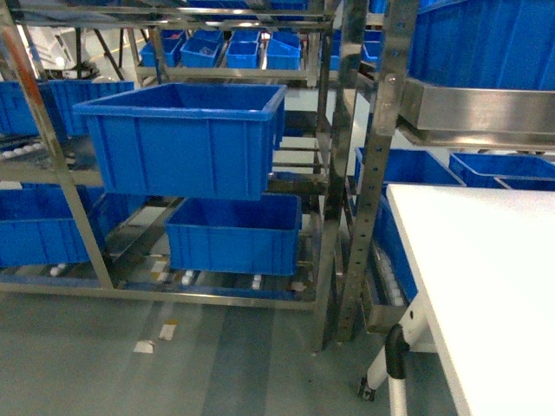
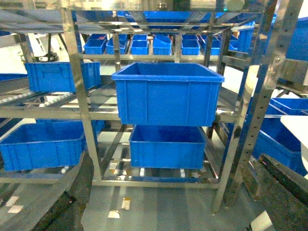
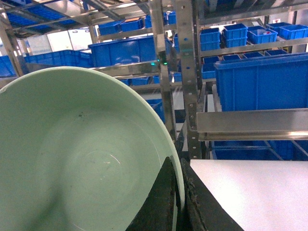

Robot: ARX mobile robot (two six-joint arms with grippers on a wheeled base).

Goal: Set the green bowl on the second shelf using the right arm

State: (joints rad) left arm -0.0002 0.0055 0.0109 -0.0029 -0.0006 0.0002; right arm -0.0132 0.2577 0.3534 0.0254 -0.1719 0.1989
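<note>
Right claw [image 3: 179, 202] is clamped on the green bowl [image 3: 77, 154]: dark fingers [image 3: 161, 207] pinch the rim at its right edge, one inside the wall, one outside. A rim pinch makes sense, since the bowl is smooth and glossy with nothing else to grab. The bowl fills the near left of the right wrist view, tilted with its open side facing the camera, hanging left of the claw. It appears in neither the head view nor the left wrist view. Below and right of the claw sits the white worktop [image 3: 260, 192]; the bowl seems lifted off it, not resting. Left claw: only dark blurred edges at the bottom corners of its own camera, so I cannot tell whether it is wide or narrow. Further out stands the steel rack [image 1: 334, 173] with a big blue crate [image 1: 182, 139] on a middle tier and another crate [image 1: 234, 232] below. The second shelf [image 1: 299, 165] has bare rails right of the upper crate; likely drop spot. Judgement: grasp done, carry and placement remain.
</note>
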